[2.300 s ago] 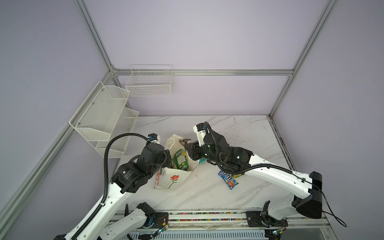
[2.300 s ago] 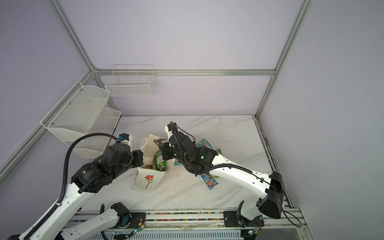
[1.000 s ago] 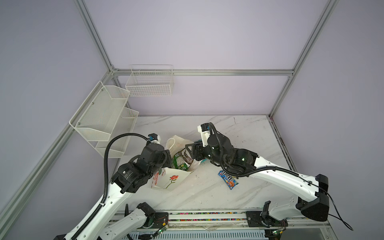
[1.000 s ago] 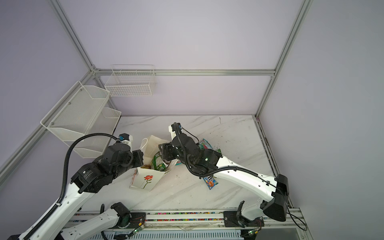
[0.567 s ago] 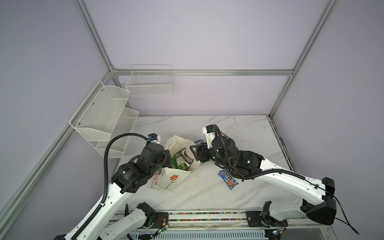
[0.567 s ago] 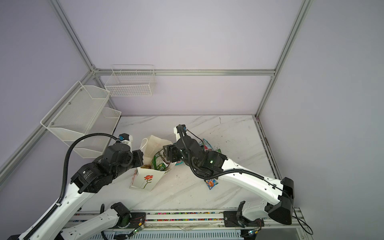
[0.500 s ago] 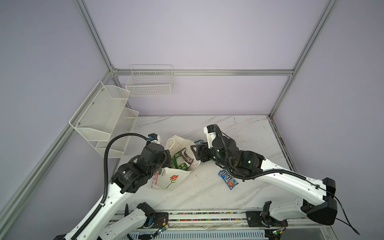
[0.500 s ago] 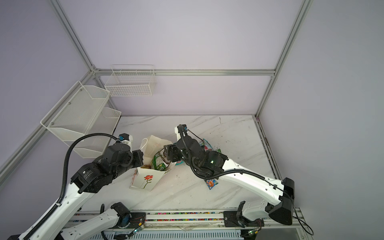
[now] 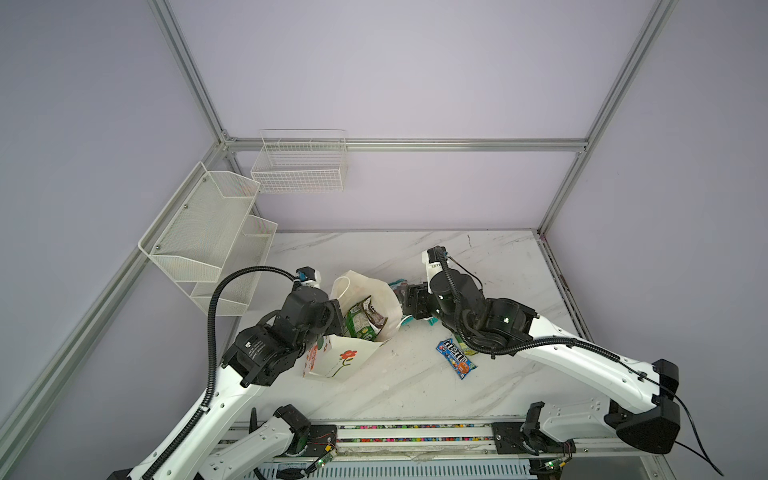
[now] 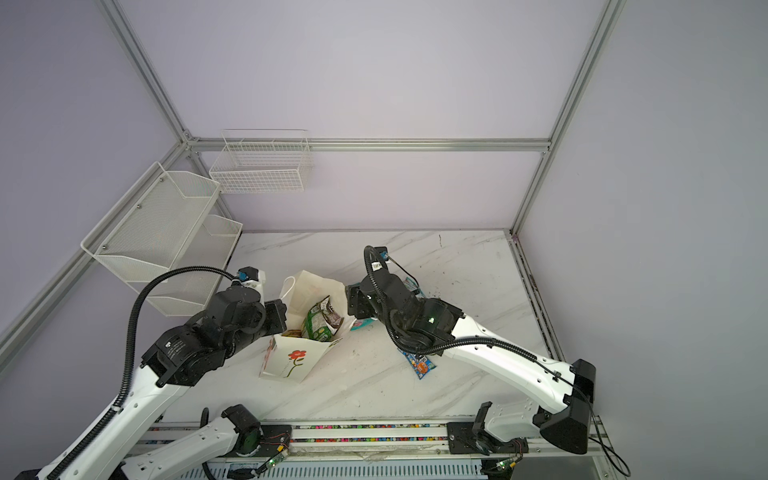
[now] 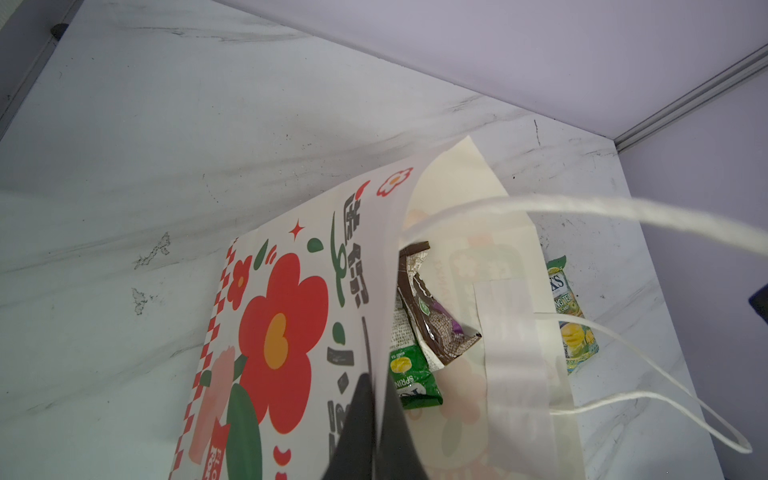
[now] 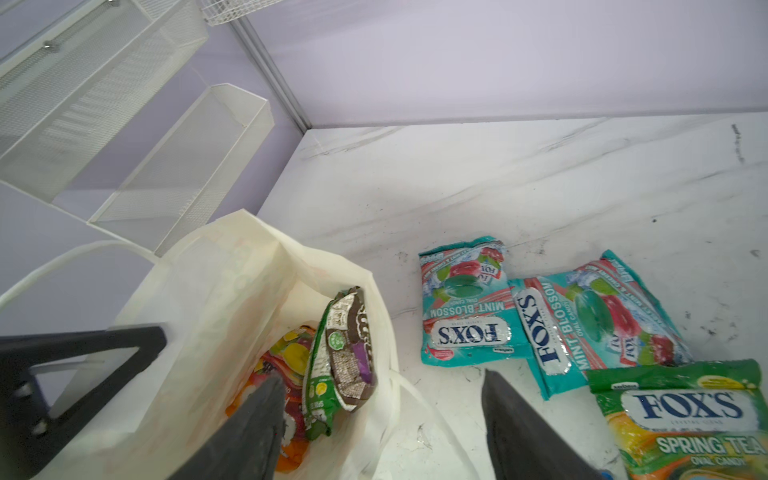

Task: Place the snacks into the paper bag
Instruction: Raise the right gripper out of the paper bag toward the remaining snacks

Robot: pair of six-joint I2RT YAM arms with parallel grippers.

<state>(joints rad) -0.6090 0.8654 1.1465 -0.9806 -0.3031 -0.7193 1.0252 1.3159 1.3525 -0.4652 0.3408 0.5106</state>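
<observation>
Three snacks in the bag, four outside

The paper bag (image 9: 345, 361) stands tilted on the table (image 9: 498, 257), one wall clamped by the left gripper (image 11: 376, 382). The right gripper (image 12: 380, 386) hangs wide open, empty, over its rim. Inside are a green pouch (image 9: 358, 322), an orange-purple pouch (image 12: 286, 357) and a brown bar (image 12: 353, 353). Beside the bag lie two teal pouches (image 12: 465, 307), a second green pouch (image 12: 685, 419) and the M&M's packet (image 9: 456, 358).

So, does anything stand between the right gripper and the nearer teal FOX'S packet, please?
Yes: the paper bag's right rim and its white handle stand between the open right gripper and that teal packet.
</observation>
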